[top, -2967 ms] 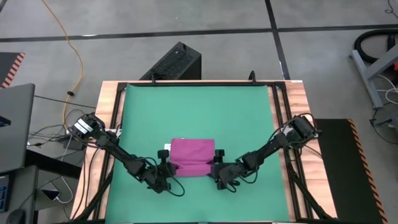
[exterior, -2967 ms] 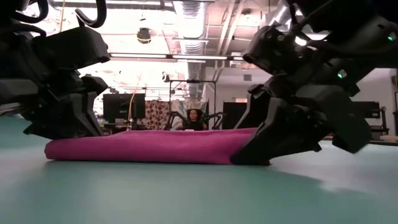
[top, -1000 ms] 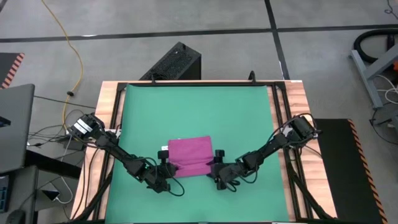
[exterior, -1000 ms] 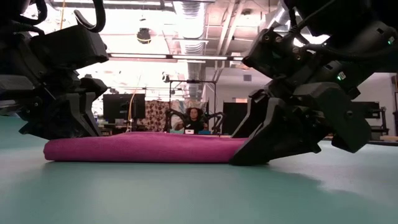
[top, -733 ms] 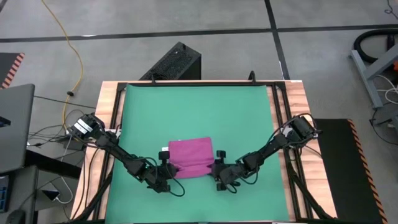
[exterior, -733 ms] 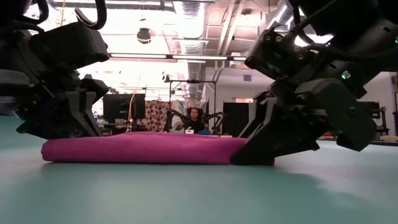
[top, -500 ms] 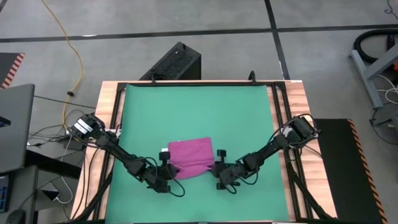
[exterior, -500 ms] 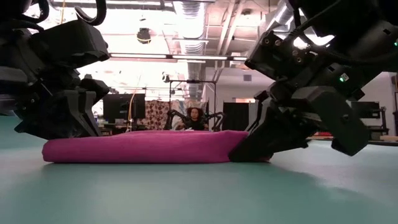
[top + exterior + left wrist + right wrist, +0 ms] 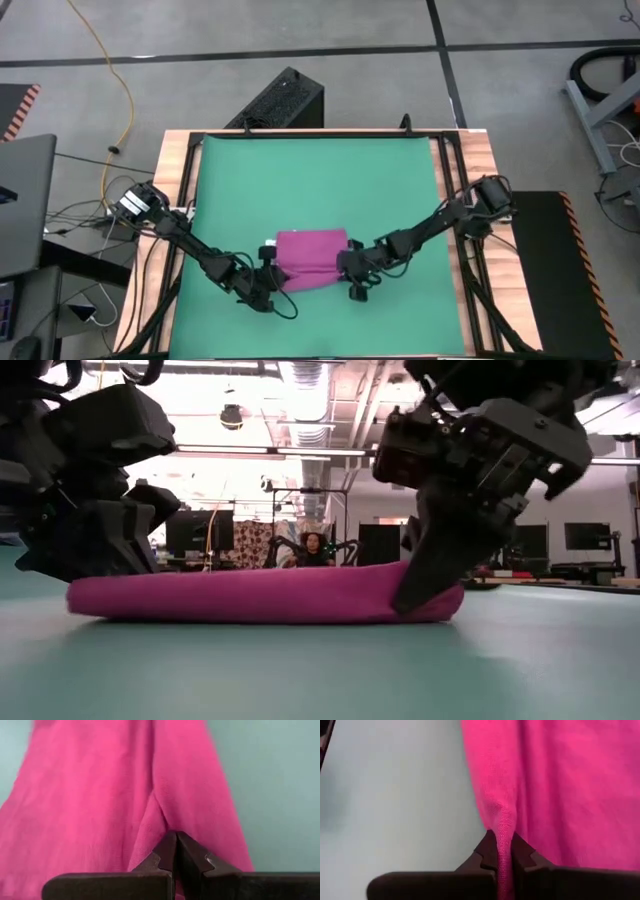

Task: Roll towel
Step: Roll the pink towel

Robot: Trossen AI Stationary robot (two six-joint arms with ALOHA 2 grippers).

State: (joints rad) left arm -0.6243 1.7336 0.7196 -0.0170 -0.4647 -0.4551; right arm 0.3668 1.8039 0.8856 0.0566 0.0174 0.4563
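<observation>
Room: grey concrete floor [image 9: 330,30] with dark seams around the rig, an orange cable [image 9: 112,75] snaking across it at the far left. Low view looks into an open workshop: ceiling ducts [image 9: 300,385], strip lights, dark monitors [image 9: 190,530], and a person [image 9: 314,550] seated far behind the table.

Table: wooden top [image 9: 172,190] with black frame rails, nearly fully covered by a flat green mat [image 9: 320,185]. A black perforated box [image 9: 280,100] sits on the floor beyond the far edge.

Small magenta-pink soft cloth towel [image 9: 308,258] lies on the mat's near half, about centre, folded flat in layers; in the low view it reads as a low, long pad resting on the mat.

Left gripper [image 9: 272,278] at the towel's near-left corner, fingers pressed together on a ridge of the pink fabric, seen clearly in the left wrist view [image 9: 175,851].

Right gripper [image 9: 346,266] at the towel's right edge, fingers pinching a thin fold of the cloth [image 9: 503,851]. That end of the towel sits slightly raised off the mat.
</observation>
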